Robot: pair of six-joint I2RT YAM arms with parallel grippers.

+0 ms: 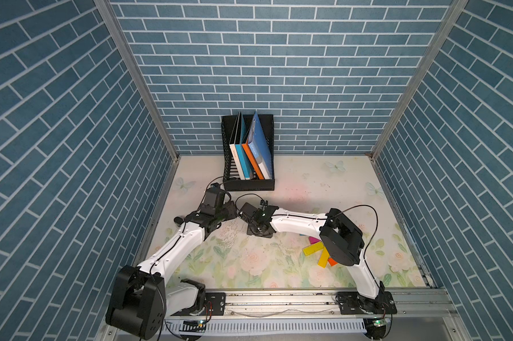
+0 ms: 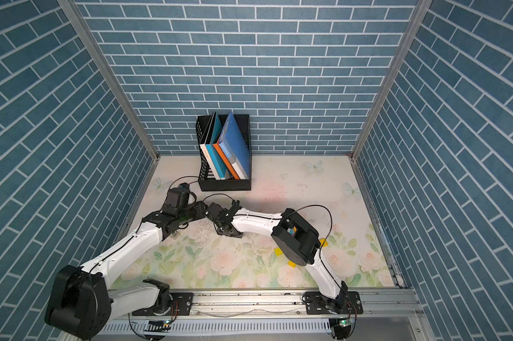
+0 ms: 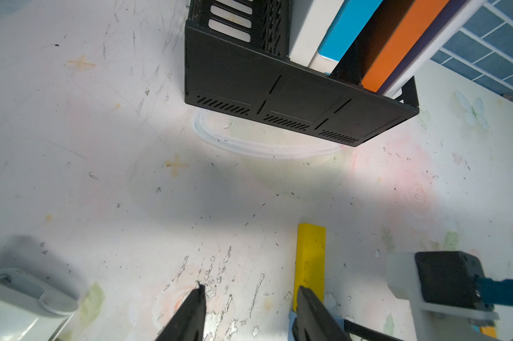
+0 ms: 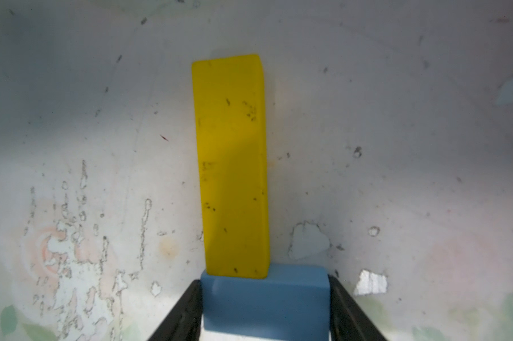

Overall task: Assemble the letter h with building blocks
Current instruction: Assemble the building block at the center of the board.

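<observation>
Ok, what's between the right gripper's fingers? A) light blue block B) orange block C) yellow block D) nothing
A: the right gripper has its fingers against both sides of the light blue block; the yellow block merely abuts its end.

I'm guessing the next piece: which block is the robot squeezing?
The light blue block, between the right gripper's jaws; the long yellow block lies loose at its end.

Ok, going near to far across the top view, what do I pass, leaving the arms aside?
Metal rail → loose building blocks → black rack holding books → brick back wall.
</observation>
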